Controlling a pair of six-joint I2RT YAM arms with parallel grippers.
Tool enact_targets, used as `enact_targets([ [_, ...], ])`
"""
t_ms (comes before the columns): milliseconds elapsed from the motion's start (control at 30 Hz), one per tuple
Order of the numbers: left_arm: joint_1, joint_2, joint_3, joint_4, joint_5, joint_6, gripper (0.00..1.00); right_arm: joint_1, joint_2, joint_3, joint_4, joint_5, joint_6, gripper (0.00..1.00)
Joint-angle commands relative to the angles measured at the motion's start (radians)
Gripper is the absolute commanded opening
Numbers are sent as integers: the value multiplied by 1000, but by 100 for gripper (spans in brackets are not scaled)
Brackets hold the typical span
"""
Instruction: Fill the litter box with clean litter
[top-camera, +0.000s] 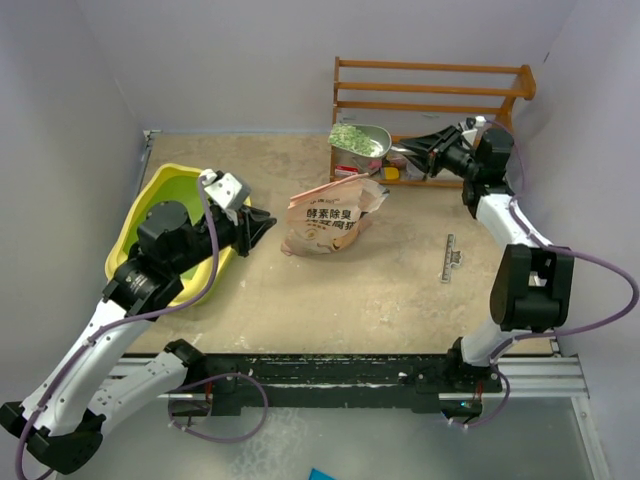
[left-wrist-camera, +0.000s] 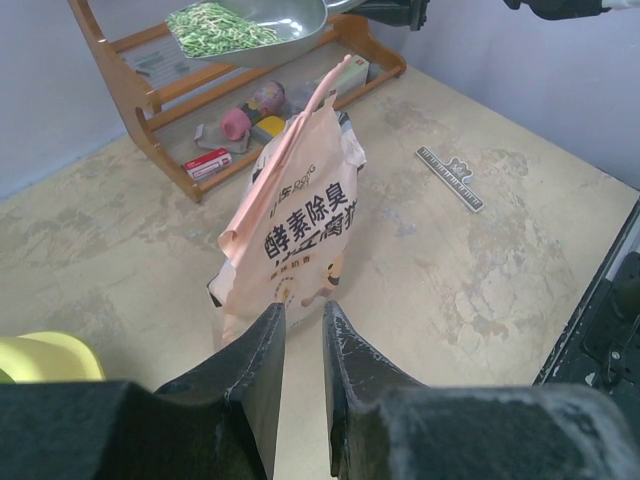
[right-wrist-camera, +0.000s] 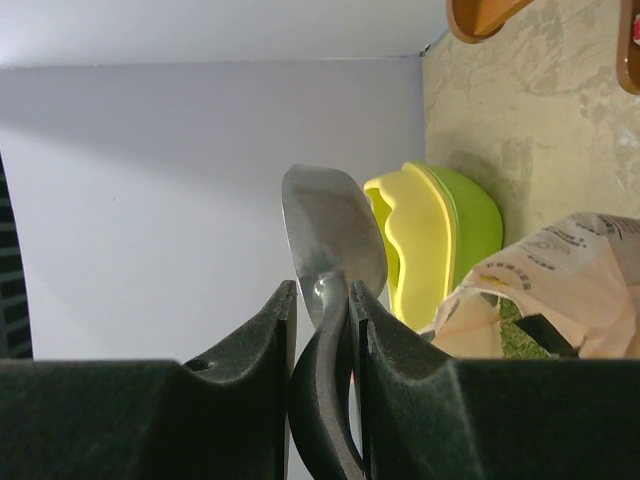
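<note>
Nearest, the left arm (top-camera: 100, 340) leaned across the box (top-camera: 160, 180), which sat at the far left with most of its inside hidden under that arm. Beyond it the left gripper (top-camera: 268, 220) pointed at the bag (top-camera: 325, 225), its tips up by the bag's left side, probably to steady it for scooping. Its jaws stood a narrow slit apart, and whether they pinched a fold could not be told. Beyond the bag's open mouth hung the scoop (top-camera: 372, 140), kept level, I judged, so that its heap of litter (top-camera: 348, 136) would not spill. Further right, the right gripper (top-camera: 408, 153) was clamped on the scoop's handle, just before the rack (top-camera: 430, 90). That load had yet to travel left to the box.
</note>
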Motion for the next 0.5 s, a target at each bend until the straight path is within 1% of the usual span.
enact_targets([
  [0,2,-21,33,-10,-22,12,25,45,6,104,64,32,11,0],
  [467,2,-49,58,-53,-45,38,25,229,183,340,8,76,-5,0],
])
